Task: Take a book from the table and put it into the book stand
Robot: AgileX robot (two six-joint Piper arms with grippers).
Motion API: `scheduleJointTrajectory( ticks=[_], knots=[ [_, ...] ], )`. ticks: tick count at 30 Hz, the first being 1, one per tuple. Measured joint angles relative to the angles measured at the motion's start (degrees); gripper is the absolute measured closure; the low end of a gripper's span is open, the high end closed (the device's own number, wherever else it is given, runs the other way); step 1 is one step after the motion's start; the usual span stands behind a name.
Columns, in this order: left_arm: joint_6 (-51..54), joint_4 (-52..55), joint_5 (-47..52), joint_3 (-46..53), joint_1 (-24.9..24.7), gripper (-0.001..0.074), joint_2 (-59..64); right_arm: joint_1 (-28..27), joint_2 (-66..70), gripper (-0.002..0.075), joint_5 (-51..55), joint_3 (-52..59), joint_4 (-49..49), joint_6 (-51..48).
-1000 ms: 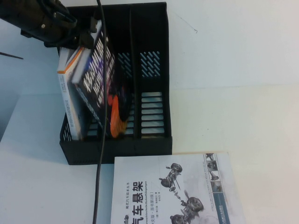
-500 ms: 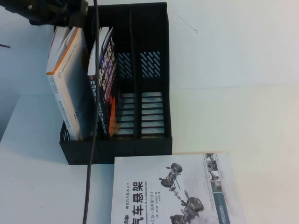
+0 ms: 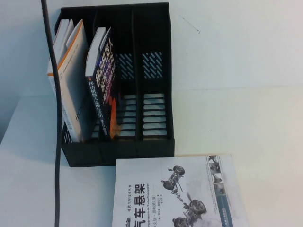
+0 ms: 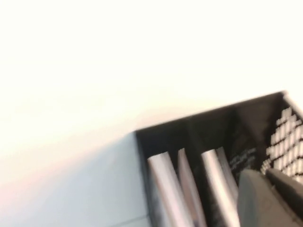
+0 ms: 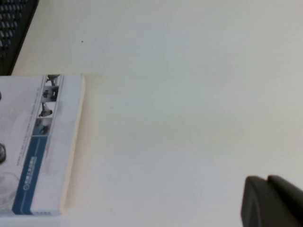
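Observation:
The black book [image 3: 104,90] stands upright in the middle compartment of the black book stand [image 3: 154,28], leaning slightly left, on the white table [image 3: 236,94]. Neither gripper shows in the high view. In the left wrist view my left gripper [image 4: 265,174] hovers above the stand [image 4: 208,125], over the books' page edges and the black book [image 4: 241,158]; its fingers lie together, holding nothing. In the right wrist view my right gripper [image 5: 266,179] is shut and empty above bare table.
A white orange-edged book [image 3: 71,85] stands in the stand's left compartment. A white book with car-suspension drawings [image 3: 175,194] lies flat in front of the stand, also in the right wrist view [image 5: 33,142]. A black cable [image 3: 57,142] hangs down on the left.
The left arm has withdrawn up and left out of the high view. The black book went from a steep lean to nearly upright, and the white orange-edged book still leans left.

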Motion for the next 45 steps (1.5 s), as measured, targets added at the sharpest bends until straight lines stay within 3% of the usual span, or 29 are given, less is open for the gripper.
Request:
scheduleJointTrajectory(
  ticks=[3, 13, 18, 38, 45],
  knots=[
    [2.71, -3.79, -5.65, 9.78, 0.0, 0.0734, -7.61, 0.0, 0.0, 0.0727, -0.67, 0.0, -0.52, -0.36],
    [7.11, -7.06, -28.74, 56.73, 0.0, 0.0736, -34.72, 0.0, 0.0, 0.0727, -2.59, 0.0, -1.23, -0.49],
    [7.11, -7.06, -41.35, 72.63, 0.0, 0.0736, -44.45, 0.0, 0.0, 0.0727, -2.59, 0.0, -1.24, -0.49],
    [6.6, -7.45, -45.11, 107.38, 0.0, 0.0736, -46.8, 0.0, 0.0, 0.0727, -2.59, 0.1, -1.24, -0.61],
    [5.47, -7.69, -45.01, 111.03, 2.68, 0.0736, -60.28, 0.0, 0.0, 0.0727, -2.59, 0.1, -1.24, -0.61]
  ],
)
